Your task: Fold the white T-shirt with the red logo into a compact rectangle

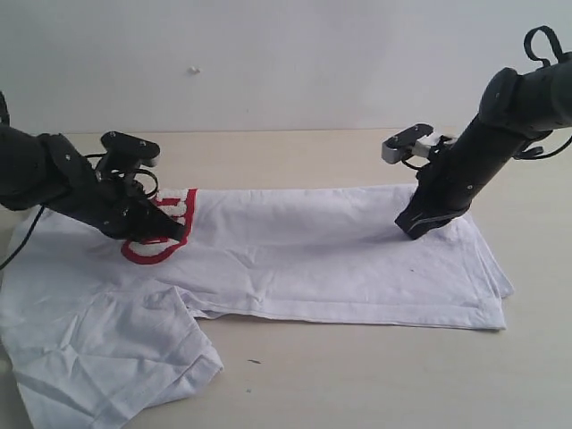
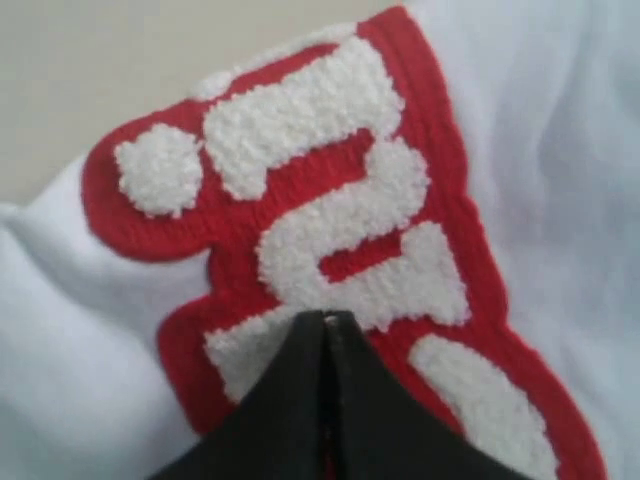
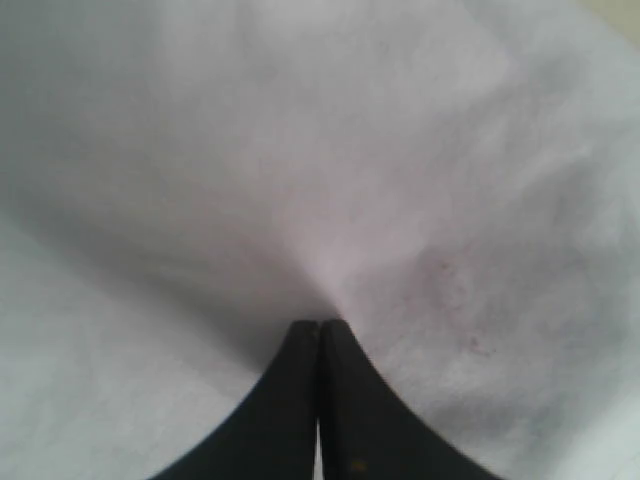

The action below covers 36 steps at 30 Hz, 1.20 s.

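Note:
The white T-shirt [image 1: 340, 259] lies across the table with its body folded over into a long band; one sleeve [image 1: 116, 357] spreads out at the front left. The red logo [image 1: 181, 207] with fuzzy white letters [image 2: 330, 200] shows at the band's left end. My left gripper [image 1: 170, 234] sits low on the logo, its jaws shut [image 2: 325, 318] with red cloth showing between them. My right gripper [image 1: 413, 231] presses down near the shirt's right end. Its jaws are shut [image 3: 319, 325], and white cloth [image 3: 400, 150] puckers toward their tip. The collar and neck tag are hidden.
The beige table [image 1: 357, 375] reaches past the shirt at the front and right. A pale wall [image 1: 286, 54] stands behind it. A small dark speck [image 1: 255, 361] lies on the table in front of the shirt.

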Motion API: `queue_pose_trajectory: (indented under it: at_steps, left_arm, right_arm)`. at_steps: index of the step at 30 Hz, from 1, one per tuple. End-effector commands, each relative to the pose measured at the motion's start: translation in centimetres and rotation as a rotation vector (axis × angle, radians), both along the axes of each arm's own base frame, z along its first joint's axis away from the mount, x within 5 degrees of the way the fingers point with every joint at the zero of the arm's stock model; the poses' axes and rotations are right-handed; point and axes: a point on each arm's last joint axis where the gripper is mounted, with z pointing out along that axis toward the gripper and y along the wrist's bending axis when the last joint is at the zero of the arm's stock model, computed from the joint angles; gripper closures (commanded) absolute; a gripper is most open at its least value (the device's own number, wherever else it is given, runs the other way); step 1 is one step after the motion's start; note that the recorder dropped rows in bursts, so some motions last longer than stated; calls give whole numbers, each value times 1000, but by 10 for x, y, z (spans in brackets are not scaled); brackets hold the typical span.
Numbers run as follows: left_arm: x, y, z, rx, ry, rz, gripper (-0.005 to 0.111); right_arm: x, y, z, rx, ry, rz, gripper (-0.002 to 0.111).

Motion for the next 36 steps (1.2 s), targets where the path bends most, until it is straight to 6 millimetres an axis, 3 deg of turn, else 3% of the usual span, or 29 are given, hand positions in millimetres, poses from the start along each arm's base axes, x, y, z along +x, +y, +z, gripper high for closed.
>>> queue_pose_trajectory:
  at_steps: [1, 5, 7, 10, 13, 15, 18, 24, 30, 36]
  left_arm:
    - [6, 0, -1, 3, -29, 13, 107]
    - [11, 4, 29, -12, -124, 35, 107]
    - [12, 18, 41, -54, -119, 110, 107]
    - [8, 43, 32, -59, -77, 198, 107]
    - [1, 71, 5, -55, 48, 260, 107]
    - [-1, 77, -6, -57, 104, 270, 107]
    - [-3, 79, -11, -54, 129, 267, 107]
    - [-1, 82, 18, -43, 46, 243, 107]
    - [-2, 82, 50, -55, -26, 233, 107]
    - [-8, 79, 57, -69, 12, 205, 107]
  right_arm:
    - [0, -5, -22, -58, 25, 15, 108]
    - [-6, -4, -22, -49, 84, 35, 108]
    - [-10, -5, -21, -65, 123, 64, 108]
    - [-10, -5, -14, -66, 111, 47, 108]
    - [-9, -5, -9, -65, 98, 42, 108]
    - [-9, -5, -9, -65, 98, 41, 108]
    - [-9, -5, -9, -64, 102, 40, 108]
    - [-11, -4, -9, -60, 117, 52, 108]
    - [-9, -5, 26, -67, 21, 45, 108]
    - [-6, 3, 61, 31, -91, -35, 108]
